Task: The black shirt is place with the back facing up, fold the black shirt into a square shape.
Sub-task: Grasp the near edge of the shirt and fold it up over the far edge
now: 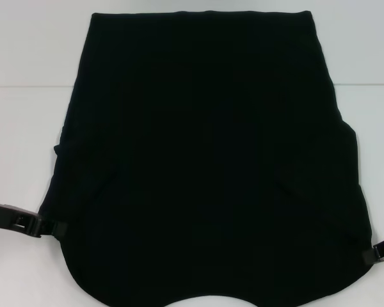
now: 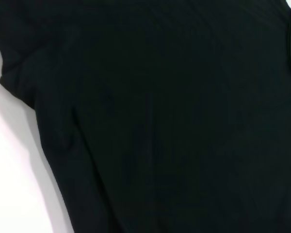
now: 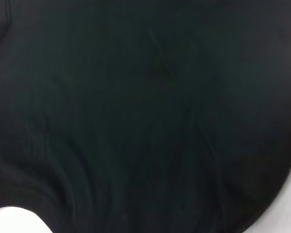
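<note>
The black shirt [image 1: 205,160] lies spread over the white table [image 1: 25,128], plain side up, with no lettering showing. Its straight hem is at the far side and a curved neckline notch sits at the near edge. My left gripper [image 1: 51,227] meets the shirt's near left edge and is shut on the cloth there. At the near right edge my right gripper [image 1: 373,253] pinches the fabric in the same way. Black shirt fabric [image 2: 160,116] fills the left wrist view, and the black shirt [image 3: 145,111] also fills the right wrist view; neither shows fingers.
Bare white table shows left and right of the shirt in the head view. A strip of table [image 2: 9,184] appears beside the cloth in the left wrist view, and table corners [image 3: 12,221] show in the right wrist view.
</note>
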`<state>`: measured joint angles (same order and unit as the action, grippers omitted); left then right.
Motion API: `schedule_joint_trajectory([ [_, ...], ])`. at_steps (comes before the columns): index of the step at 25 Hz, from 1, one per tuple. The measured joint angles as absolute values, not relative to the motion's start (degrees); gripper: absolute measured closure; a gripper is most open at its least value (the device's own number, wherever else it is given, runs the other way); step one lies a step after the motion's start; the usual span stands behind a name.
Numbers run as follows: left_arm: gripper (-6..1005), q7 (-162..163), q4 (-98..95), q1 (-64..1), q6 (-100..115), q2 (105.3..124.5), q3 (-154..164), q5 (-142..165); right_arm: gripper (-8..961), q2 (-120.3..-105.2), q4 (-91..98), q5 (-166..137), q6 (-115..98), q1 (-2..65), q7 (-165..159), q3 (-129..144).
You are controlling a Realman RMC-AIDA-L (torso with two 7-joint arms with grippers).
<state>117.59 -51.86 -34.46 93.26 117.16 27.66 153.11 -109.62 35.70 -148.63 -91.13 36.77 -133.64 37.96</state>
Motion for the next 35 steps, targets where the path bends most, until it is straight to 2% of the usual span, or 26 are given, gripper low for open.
schedule_joint_trajectory([
  [4,931,118.1,-52.4,-34.1,94.2,117.16,27.4,153.1,861,-110.08,37.8,-148.4,-92.6,34.8,-132.0,35.4],
  [9,929,118.3,-54.2,-32.5,97.8,117.18,27.1,152.6,852,-111.37,41.3,-147.9,-96.6,31.7,-128.5,31.0],
  [20,923,116.2,-57.2,-28.4,106.5,117.84,21.9,151.7,830,-112.42,41.8,-146.9,-100.8,26.9,-122.8,26.8],
  [27,919,116.7,-57.3,-28.7,106.9,118.03,21.8,150.7,817,-112.04,41.8,-146.9,-100.4,26.6,-122.0,23.5],
  [31,917,117.6,-55.3,-31.9,104.8,117.16,21.7,148.4,809,-111.59,41.6,-145.6,-98.9,27.8,-121.0,21.1],
  [35,915,118.0,-50.2,-36.3,99.3,115.62,21.7,146.9,801,-110.40,39.6,-141.4,-94.9,29.8,-119.3,20.6],
])
